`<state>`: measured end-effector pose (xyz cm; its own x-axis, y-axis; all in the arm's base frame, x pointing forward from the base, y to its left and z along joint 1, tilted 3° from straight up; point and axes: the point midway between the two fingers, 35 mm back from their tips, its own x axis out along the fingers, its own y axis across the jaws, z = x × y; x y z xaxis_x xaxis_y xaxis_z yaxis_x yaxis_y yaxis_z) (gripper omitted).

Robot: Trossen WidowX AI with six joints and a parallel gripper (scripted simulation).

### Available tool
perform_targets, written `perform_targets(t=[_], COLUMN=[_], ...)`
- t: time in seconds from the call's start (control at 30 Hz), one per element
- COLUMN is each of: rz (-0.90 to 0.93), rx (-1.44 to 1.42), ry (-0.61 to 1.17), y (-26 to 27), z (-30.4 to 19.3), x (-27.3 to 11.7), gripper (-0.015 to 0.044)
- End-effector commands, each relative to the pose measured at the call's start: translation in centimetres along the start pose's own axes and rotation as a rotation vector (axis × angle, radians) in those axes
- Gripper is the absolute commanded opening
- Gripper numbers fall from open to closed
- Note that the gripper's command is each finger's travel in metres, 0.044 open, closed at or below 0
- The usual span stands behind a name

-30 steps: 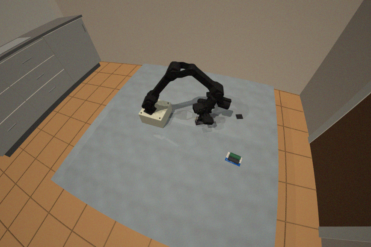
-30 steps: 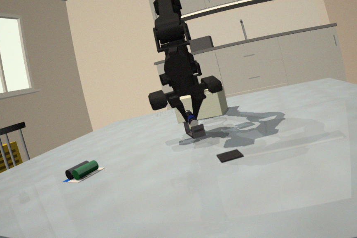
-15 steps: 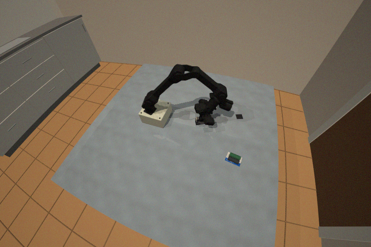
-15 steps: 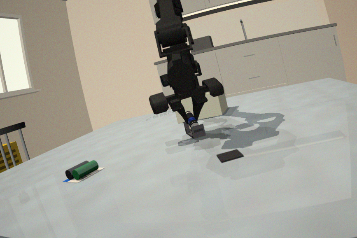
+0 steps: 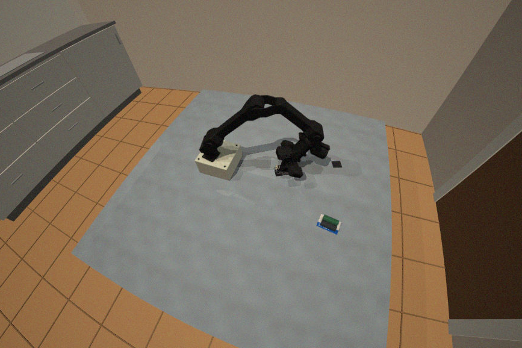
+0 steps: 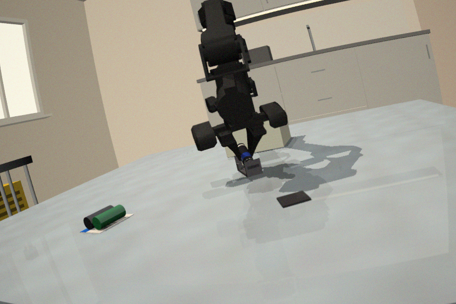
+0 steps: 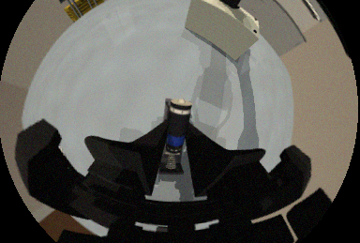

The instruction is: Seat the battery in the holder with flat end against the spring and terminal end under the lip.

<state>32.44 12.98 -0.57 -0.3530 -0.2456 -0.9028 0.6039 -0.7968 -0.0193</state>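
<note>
The battery (image 6: 245,155) (image 7: 178,125) is dark with a blue band and a pale ring near its terminal end. My gripper (image 6: 245,154) (image 7: 176,124) is shut on it. The battery is tilted: its terminal end is raised toward the arm's base, and its flat end points down toward the holder's spring end. The small dark holder (image 5: 281,173) (image 6: 254,167) (image 7: 172,170) stands on the table directly below. In the wrist view the spring (image 7: 172,159) shows just past the flat end. Whether the two touch, I cannot tell. The lip is mostly hidden behind the battery.
A green cylinder (image 5: 331,220) (image 6: 109,217) and a dark cylinder (image 5: 328,225) (image 6: 88,220) lie side by side on a blue and white piece. A flat black square (image 5: 336,164) (image 6: 293,199) lies in front of the holder. The arm's cream base block (image 5: 213,168) (image 7: 220,26) stands behind it.
</note>
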Motion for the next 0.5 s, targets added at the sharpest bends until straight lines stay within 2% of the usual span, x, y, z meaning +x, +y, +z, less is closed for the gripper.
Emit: perform_targets(t=[0.0,0.47], rz=[0.003,-0.006], rx=[0.006,0.006], ry=[-0.010,-0.009], y=[0.11,0.13], z=[-0.17,-0.75], x=[-0.11,-0.24], gripper=[0.0073,0.0073])
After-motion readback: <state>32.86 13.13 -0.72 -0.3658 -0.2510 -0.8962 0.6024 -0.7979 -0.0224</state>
